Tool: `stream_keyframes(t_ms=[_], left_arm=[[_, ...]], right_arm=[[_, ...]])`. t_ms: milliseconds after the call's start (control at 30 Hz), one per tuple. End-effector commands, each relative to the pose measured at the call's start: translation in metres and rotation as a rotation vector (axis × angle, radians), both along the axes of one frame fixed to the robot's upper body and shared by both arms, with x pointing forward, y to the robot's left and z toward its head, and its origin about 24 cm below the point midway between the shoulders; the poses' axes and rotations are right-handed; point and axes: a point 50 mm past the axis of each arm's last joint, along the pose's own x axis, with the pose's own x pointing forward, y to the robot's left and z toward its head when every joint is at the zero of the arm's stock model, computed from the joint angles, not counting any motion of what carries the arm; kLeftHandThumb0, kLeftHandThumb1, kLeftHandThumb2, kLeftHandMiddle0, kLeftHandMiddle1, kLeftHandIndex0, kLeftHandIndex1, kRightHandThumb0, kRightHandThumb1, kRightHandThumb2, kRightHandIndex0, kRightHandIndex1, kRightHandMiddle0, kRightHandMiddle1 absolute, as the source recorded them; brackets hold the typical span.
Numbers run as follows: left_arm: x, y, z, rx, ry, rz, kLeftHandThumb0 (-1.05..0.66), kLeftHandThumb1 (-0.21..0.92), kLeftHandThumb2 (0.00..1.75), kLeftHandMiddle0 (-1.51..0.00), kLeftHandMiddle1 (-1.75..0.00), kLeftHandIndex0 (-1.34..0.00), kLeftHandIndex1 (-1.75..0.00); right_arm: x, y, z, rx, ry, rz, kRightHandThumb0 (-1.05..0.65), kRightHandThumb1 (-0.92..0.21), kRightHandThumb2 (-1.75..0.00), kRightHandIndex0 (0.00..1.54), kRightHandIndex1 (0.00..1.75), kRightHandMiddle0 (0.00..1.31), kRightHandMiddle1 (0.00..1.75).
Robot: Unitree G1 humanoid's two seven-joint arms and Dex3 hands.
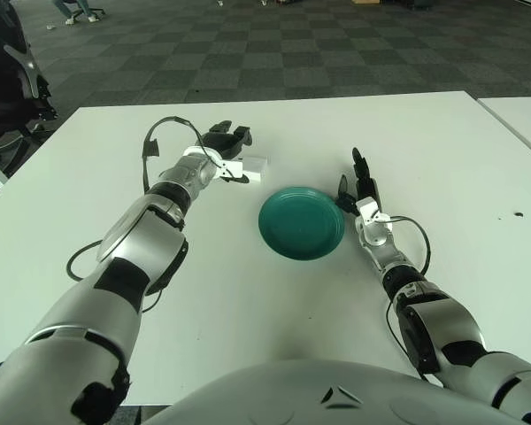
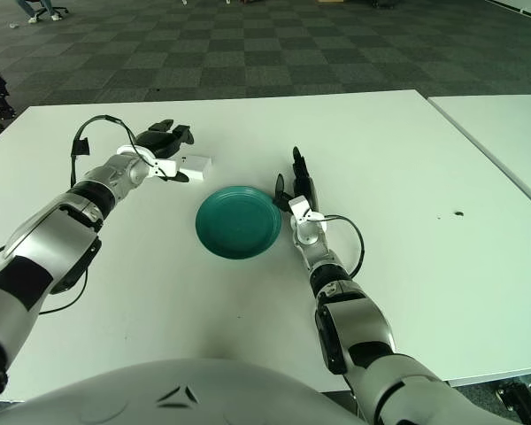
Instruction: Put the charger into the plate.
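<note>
My left hand is at the white charger, fingers partly spread around its left end, touching it; a firm grip isn't clear. Charger sits on the bench, just up-left of the plate, not in it. My right hand idles beside the plate's right rim, fingers straight. One charger, one green plate.

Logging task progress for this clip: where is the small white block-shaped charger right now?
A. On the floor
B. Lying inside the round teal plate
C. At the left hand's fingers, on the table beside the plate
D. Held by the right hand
C: the small white block-shaped charger sits at the left hand, outside the round teal plate.
</note>
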Motion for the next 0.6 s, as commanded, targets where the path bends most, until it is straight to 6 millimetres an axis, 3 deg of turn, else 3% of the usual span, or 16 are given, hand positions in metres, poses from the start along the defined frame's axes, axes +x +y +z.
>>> stream_keyframes(t_ms=[0,367,567], left_arm=[[0.0074,-0.0032,0.0144,0.024,-0.054,0.006,-1.05,0.92,0.35,0.0,0.0,-0.08,-1.08],[0.0081,-0.0059,0.011,0.055,0.021,0.026,-1.05,0.92,0.35,0.0,0.0,-0.05,-0.98],[0.0084,-0.007,0.0101,0.071,0.059,0.028,-1.05,0.92,0.35,0.0,0.0,-0.03,-0.94]], right_arm=[[-0.0621,0.0026,-0.0727,0.011,0.405,-0.036,-1.05,-0.92,-1.16,0.0,0.0,0.08,0.07],[-0.0618,0.0068,-0.0705,0.031,0.376,-0.033,-1.05,-0.92,-1.18,0.0,0.0,0.13,0.13],[-0.062,0.0084,-0.0706,0.041,0.376,-0.041,-1.05,-0.92,-1.18,0.0,0.0,0.02,0.58]])
